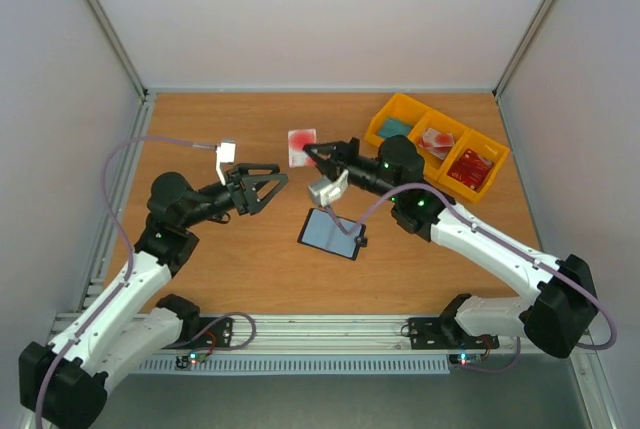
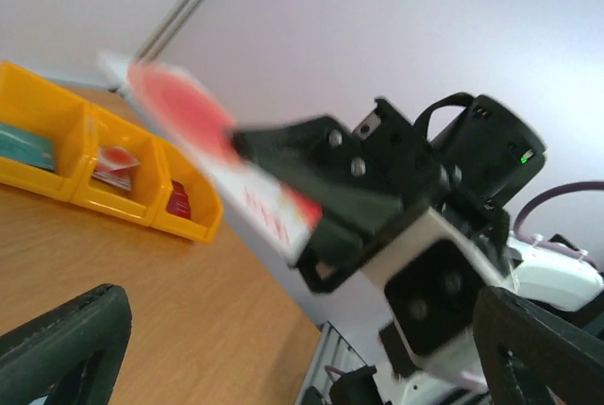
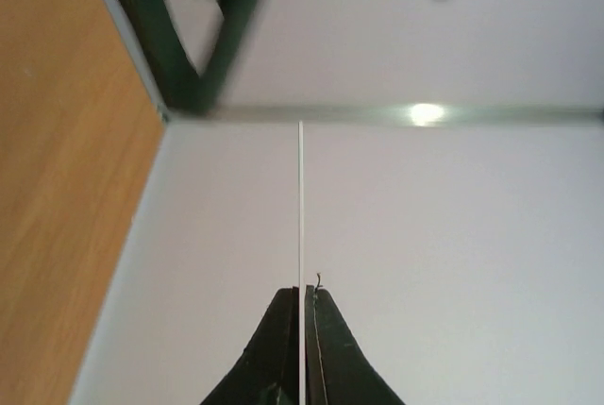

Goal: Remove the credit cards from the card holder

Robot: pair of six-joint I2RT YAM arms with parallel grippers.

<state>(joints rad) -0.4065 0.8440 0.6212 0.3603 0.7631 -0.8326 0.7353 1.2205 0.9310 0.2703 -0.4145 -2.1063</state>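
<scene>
Grip comes first: the right pincer (image 1: 314, 155) is clenched on a white credit card (image 1: 301, 142) with a round red spot. Its own wrist view shows the card edge-on, a thin line pinched between the two fingers (image 3: 330, 358). The card is held in the air over the far middle of the worktop (image 1: 250, 274), clear of the card holder (image 1: 328, 232). The holder lies flat on the wood nearer the arm bases, grey-blue face up, with its small black tab (image 1: 360, 241) sticking out to the right. The left pincer (image 1: 268, 187) hangs released, jaws wide and holding nothing, just to the left of the card. Further right, a yellow tray (image 1: 384, 119) has a card-like piece in each of its three compartments. The step in hand looks like carrying off an extracted card. The next move likely calls for setting it down, perhaps in the tray, then going to the holder for another. Whether more cards sit inside cannot be told.
</scene>
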